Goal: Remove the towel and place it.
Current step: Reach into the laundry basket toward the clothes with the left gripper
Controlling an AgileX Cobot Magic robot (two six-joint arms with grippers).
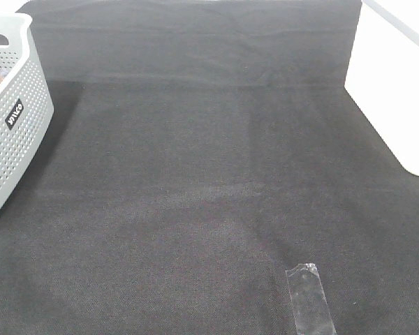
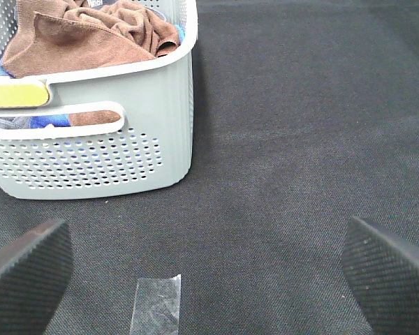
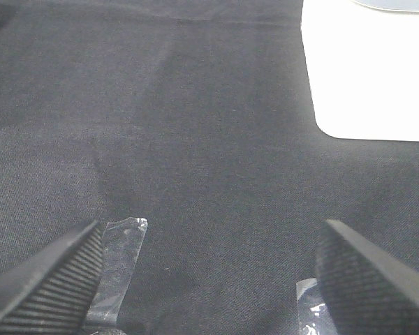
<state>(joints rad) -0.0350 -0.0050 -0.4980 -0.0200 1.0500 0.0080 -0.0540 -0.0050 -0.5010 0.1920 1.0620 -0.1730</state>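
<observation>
Well, the left gripper hung well above the table with its two ribbed black fingers spread wide apart, holding nothing. Between them lay only the black cloth and a short strip of clear tape stuck flat on it. Beyond that strip stood the grey perforated basket, and the brown towel lay bunched up inside it, heaped to about the level of the rim, with a fold of it showing through the handle slot. Something blue showed beneath the towel through that same slot, and a pale yellow piece sat along the handle. The left gripper was near the basket but not touching it or the towel. The right gripper was likewise parted, its dark fingers well apart and empty over the cloth. One finger hung over a piece of clear tape, and a second scrap lay beside the other. Farther out from it a white surface began at the cloth's edge. From the high camera the basket stood at the table's far left edge, well apart from the white surface on the right.
</observation>
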